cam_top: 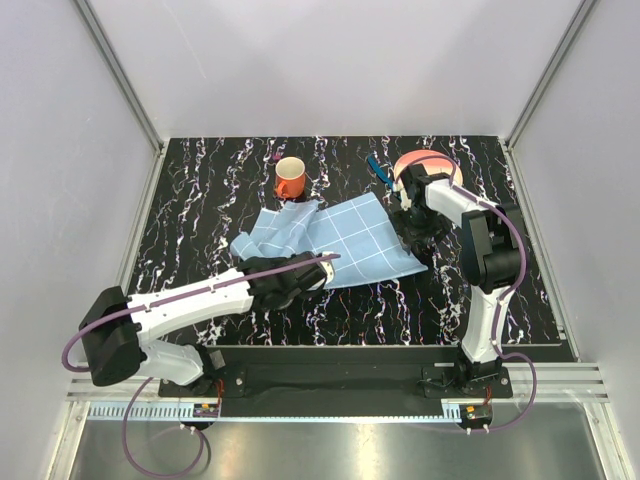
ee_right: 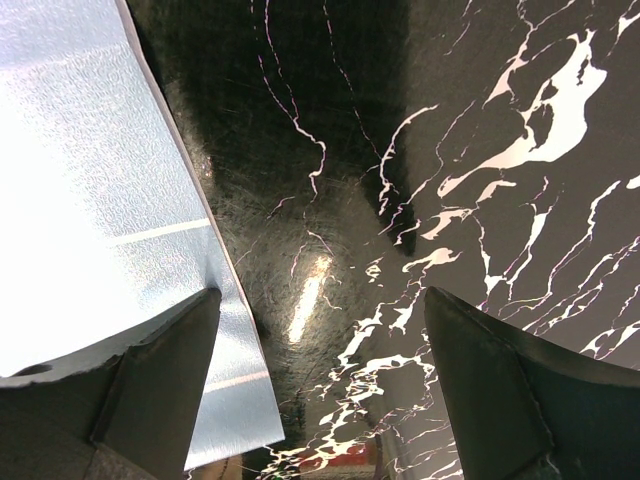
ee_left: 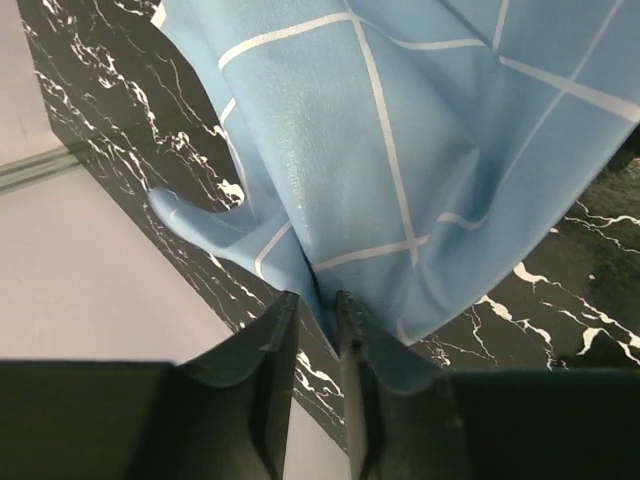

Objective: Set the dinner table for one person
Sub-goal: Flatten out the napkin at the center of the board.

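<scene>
The counter (cam_top: 200, 200), black with white and purplish streaks, filled the floor of the white-walled booth, and the light-blue checked mat (cam_top: 350, 238) lay near its middle. The mat's right part lay flat; its left part was rumpled and folded over itself.

The left pincer (cam_top: 325, 268) sat at the mat's near edge. From the left wrist its fingers (ee_left: 270, 350) stood close together with a fold of the mat pinched between their tips, and the cloth rose from them in taut creases.

The right pincer (cam_top: 412, 240) hung at the mat's right edge, spread wide and holding nothing. From the right wrist one finger (ee_right: 170, 370) stood over the mat's border and the other (ee_right: 490, 380) over bare counter beside it.

An orange mug (cam_top: 289, 178) stood upright just behind the mat's far left corner. A pink plate (cam_top: 425, 160) lay behind the mat's far right corner, partly hidden by the right arm. A small blue thing (cam_top: 378, 168) lay just left of the plate; what it was could not be told.
</scene>
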Available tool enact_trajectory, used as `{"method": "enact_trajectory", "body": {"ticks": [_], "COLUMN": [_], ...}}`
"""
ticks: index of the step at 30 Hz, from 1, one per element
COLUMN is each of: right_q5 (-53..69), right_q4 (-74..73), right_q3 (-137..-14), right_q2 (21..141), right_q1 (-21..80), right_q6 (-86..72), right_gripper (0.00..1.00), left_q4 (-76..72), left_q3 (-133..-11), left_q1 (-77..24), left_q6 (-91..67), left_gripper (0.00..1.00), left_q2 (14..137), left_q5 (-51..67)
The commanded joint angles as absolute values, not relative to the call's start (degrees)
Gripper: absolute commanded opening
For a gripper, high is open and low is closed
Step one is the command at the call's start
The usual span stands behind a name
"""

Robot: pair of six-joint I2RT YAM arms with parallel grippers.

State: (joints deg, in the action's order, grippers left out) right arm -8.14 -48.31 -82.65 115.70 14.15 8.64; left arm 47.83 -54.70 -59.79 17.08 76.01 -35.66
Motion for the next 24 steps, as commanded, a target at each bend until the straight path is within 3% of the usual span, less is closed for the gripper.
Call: {"method": "enact_trajectory", "body": {"ticks": [1, 2, 3, 7, 12, 18, 24], "right_q5": [-9.8, -9.8, -9.8, -9.8, -9.5, -9.5, -10.8], "right_q4": [-48.0, -47.9, -48.0, -47.9, -47.9, -47.9, -45.8], "right_q3": [-82.6, -82.6, -82.6, -82.4, -82.7, -82.5, -82.4], "right_q2": [118.5, 118.4, 118.3, 118.3, 118.5, 118.2, 115.9], "right_q1": [15.2, 15.1, 15.1, 15.1, 15.1, 15.2, 15.7], "right_q6": [9.1, 9.1, 9.1, 9.3, 9.1, 9.1, 14.5], "right_gripper": [0.91, 0.91, 0.92, 0.92, 0.92, 0.92, 0.92], "left_q4": [49.0, 49.0, 49.1, 49.7, 50.6, 47.4, 46.7], "left_q3": [-54.8, -55.0, -55.4, -56.2, -56.6, -56.1, -50.7], "left_q1": [-59.6, -59.3, -59.0, -57.0, -56.9, -56.8, -56.9], "left_q6": [21.2, 21.9, 23.5, 26.6, 30.5, 40.5, 52.0], "left_gripper": [0.34, 0.41, 0.56, 0.77, 0.79, 0.76, 0.72], "left_q2": [75.8, 75.6, 75.1, 72.7, 69.5, 65.1, 60.9], "left_q5": [-33.0, -32.4, -31.9, -29.3, -28.8, -33.2, -30.1]}}
